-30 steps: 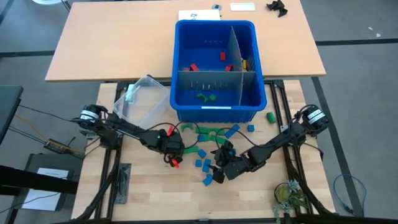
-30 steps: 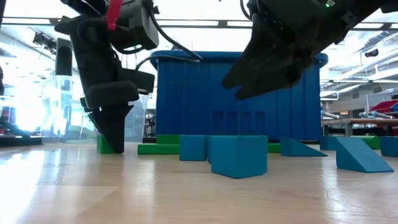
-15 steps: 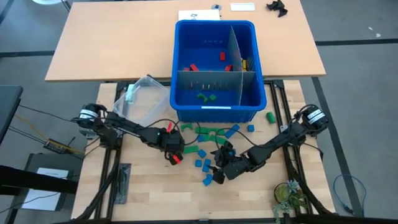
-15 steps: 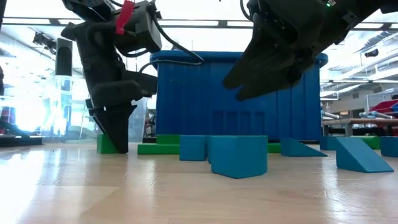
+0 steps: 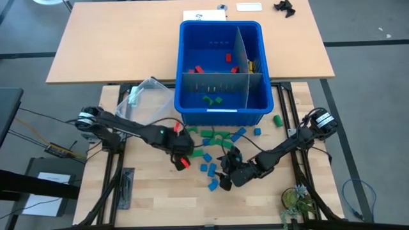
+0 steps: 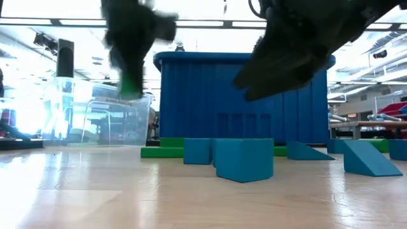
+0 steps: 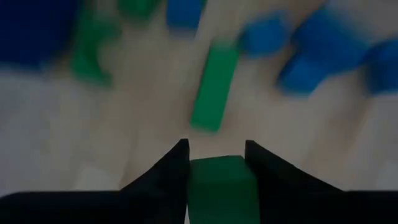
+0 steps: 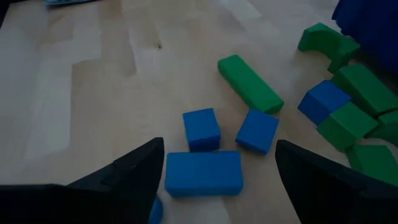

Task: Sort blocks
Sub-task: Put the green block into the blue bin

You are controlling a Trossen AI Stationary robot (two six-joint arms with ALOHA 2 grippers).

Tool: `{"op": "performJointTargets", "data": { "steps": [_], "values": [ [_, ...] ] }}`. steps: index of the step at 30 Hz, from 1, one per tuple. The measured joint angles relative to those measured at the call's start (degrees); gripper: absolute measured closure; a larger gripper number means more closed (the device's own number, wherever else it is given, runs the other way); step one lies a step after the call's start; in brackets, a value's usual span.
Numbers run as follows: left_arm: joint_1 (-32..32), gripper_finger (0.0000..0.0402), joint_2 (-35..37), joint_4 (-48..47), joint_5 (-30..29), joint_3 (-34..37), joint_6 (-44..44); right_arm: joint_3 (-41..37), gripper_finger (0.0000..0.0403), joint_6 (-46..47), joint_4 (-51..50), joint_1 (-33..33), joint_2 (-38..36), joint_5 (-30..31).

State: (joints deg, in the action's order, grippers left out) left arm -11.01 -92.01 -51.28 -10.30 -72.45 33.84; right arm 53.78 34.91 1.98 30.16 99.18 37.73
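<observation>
Open wood near me, clutter up ahead

Between my left fingers (image 7: 214, 163) sits a green block (image 7: 221, 186). Bare table (image 5: 160, 198) lies near and left. Farther on, scattered blocks (image 5: 214, 142) crowd the way, the blue bin (image 5: 220, 108) walls off the far side, and the clear tub (image 5: 144, 102) stands far left.

The left gripper (image 7: 216, 163) has lifted a green block (image 7: 221, 186) off the table.

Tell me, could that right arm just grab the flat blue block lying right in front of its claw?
Probably yes. The right gripper is open, and the flat blue block lies between its fingers with bare wood around it, apart from the two small blue cubes and a curved blue block.
</observation>
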Motion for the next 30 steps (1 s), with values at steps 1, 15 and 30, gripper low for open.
{"op": "performJointTargets", "data": {
  "steps": [1, 15, 30],
  "values": [
    [-0.04, 0.0265, 0.71, -1.27, -1.55, -3.24, -1.25, 0.0, 0.0097, 0.06, -0.42, 0.41, 0.0, 0.52],
    [17.22, 0.0265, 1.89, 21.07, -20.71, -20.98, -31.24, 0.0, 0.0097, 4.94, -3.53, 1.72, 0.0, 2.06],
    [26.39, 0.0108, -0.89, 17.69, -10.56, -21.23, -28.25, 0.0, 0.0097, 7.45, -5.51, 1.72, 0.0, 1.92]
  ]
}}
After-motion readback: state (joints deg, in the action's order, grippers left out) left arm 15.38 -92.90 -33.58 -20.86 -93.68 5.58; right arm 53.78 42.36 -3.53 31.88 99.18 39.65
